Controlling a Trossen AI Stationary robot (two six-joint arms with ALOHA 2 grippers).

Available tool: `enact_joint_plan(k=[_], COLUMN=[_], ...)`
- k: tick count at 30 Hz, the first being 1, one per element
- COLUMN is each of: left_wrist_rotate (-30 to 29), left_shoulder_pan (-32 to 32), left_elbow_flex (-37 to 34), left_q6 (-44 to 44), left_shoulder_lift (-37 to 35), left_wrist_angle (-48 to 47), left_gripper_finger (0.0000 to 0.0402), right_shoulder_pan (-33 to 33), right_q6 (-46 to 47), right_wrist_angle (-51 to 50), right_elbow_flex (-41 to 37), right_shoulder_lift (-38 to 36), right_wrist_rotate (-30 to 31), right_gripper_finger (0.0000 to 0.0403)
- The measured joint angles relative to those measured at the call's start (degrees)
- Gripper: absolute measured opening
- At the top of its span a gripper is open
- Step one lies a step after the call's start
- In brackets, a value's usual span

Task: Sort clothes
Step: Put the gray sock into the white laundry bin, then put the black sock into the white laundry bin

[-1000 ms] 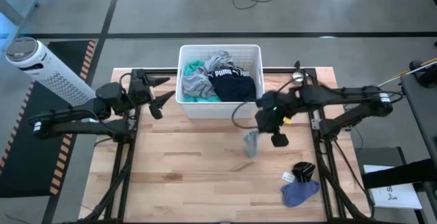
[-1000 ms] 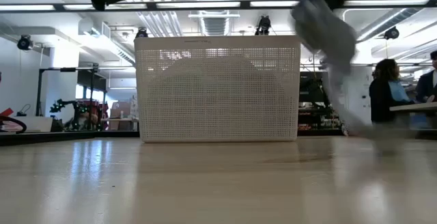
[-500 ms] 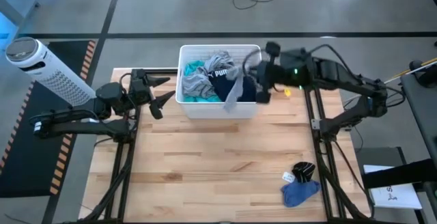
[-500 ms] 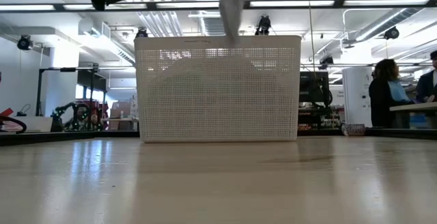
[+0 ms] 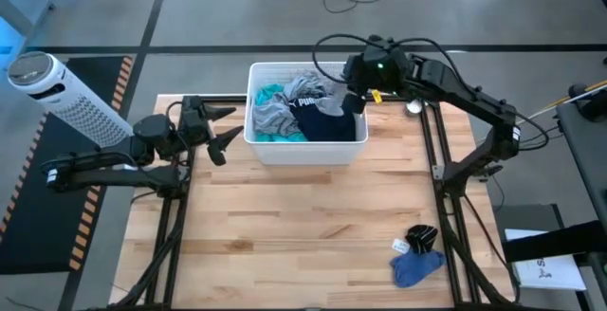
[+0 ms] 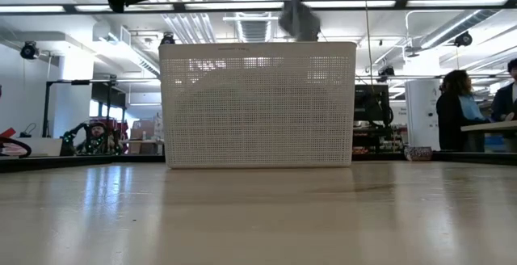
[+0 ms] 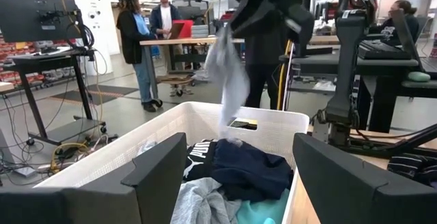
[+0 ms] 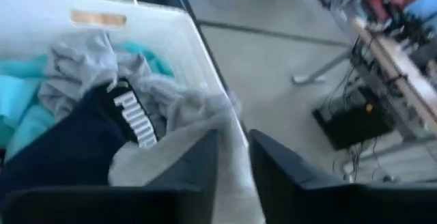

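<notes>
Wooden table (image 5: 285, 226) in an open lab, people (image 7: 147, 43) standing far behind. A second ago, over the boards in front of the bin (image 5: 303, 152), by its right front corner, with the grey piece (image 7: 229, 80) dangling. Now up and across: right gripper (image 5: 356, 100) above the bin's far right corner, narrow, with the cloth pinched between the fingers. Hangs straight down, tail just touching the navy top (image 5: 327, 121) inside. Looks like the drop point, so release seems the next call. Could snag on the rim if let go too near the wall. Left gripper (image 5: 216, 131) wide, empty, parked just left of the bin. Lavender piece (image 5: 417, 265) unsorted near the table's right front corner.
</notes>
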Motion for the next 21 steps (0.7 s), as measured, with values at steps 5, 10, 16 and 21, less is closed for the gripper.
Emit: enact_joint_plan(k=[5,10,16,21], left_wrist_rotate=[0.0,-0.8,-3.4,-3.4], left_shoulder_pan=[0.0,0.0,0.0,0.0], left_elbow_flex=[0.0,0.0,0.0,0.0], left_q6=[0.4,1.1,1.1,1.1], left_shoulder_lift=[0.0,0.0,0.0,0.0], left_wrist_angle=[-0.2,-0.3,-0.1,0.0], left_gripper_finger=[0.0259,0.0259,0.0259,0.0259], right_shoulder_pan=[-0.5,-0.2,1.0,5.1], right_q6=[1.3,2.3,6.2,8.6], right_wrist_angle=[-2.2,-6.9,-18.5,-31.1], right_elbow_flex=[0.0,0.0,0.0,-0.9], right_shoulder_lift=[1.6,2.0,0.3,-1.7], right_wrist_rotate=[0.0,-0.6,-8.1,-17.9], right_gripper_finger=[0.0156,0.0201,0.014,0.0087])
